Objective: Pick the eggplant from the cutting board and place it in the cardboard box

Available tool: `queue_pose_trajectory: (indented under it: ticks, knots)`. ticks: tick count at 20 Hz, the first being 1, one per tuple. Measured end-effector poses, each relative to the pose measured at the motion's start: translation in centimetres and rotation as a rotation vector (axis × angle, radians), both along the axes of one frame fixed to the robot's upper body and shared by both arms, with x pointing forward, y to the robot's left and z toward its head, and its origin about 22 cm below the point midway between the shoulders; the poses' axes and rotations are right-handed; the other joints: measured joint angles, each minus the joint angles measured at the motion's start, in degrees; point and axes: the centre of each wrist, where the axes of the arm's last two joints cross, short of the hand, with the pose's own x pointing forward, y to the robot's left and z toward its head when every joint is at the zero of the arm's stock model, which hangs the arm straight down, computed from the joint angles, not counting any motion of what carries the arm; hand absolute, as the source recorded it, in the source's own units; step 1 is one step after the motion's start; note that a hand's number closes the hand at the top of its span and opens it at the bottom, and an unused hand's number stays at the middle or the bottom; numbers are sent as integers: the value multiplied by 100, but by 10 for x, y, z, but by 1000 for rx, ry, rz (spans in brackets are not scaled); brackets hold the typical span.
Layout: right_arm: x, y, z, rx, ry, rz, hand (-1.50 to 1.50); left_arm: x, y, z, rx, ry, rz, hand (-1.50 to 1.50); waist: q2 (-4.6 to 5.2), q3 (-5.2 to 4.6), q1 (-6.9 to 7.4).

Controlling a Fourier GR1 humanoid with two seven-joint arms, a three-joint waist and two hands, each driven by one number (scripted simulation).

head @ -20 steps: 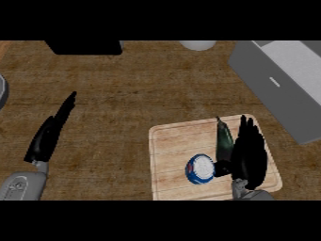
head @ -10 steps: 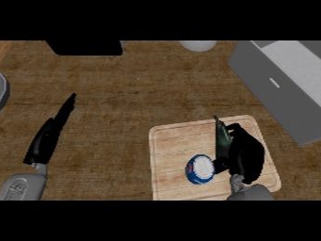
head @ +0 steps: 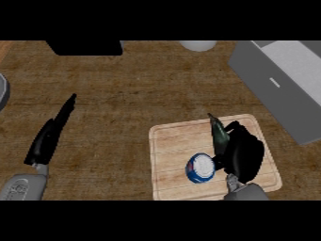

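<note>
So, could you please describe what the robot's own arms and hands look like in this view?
Both forearms are light grey, rounded shells that enter from the lower edge. Each ends in a glossy black hand with slim fingers and a thumb. The left hand looks long and narrow; the right hand shows a bulkier black palm. No cables or sleeves are visible.

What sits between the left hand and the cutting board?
Nothing: in the head view only bare wooden counter separates the left hand from the cutting board.
</note>
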Motion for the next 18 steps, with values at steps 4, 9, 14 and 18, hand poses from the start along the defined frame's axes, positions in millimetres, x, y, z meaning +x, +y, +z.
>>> queue_pose_trajectory:
  ticks: [4, 9, 14, 18]
  knots:
    - [18, 4, 18, -52, -20, -41, 150, 4, -6, 1, -3, -3, -2, 0, 23, 8, 31]
    - [89, -23, 55, -60, 53, -173, 150, 13, -14, 11, -1, -31, -57, 0, 214, 28, 368]
    - [147, -50, 107, -99, 88, -266, 150, 18, -24, 16, 0, -40, -102, 0, 290, 32, 609]
    - [181, -63, 149, -172, 76, -333, 150, 21, -29, 17, 0, -42, -112, 0, 301, 29, 671]
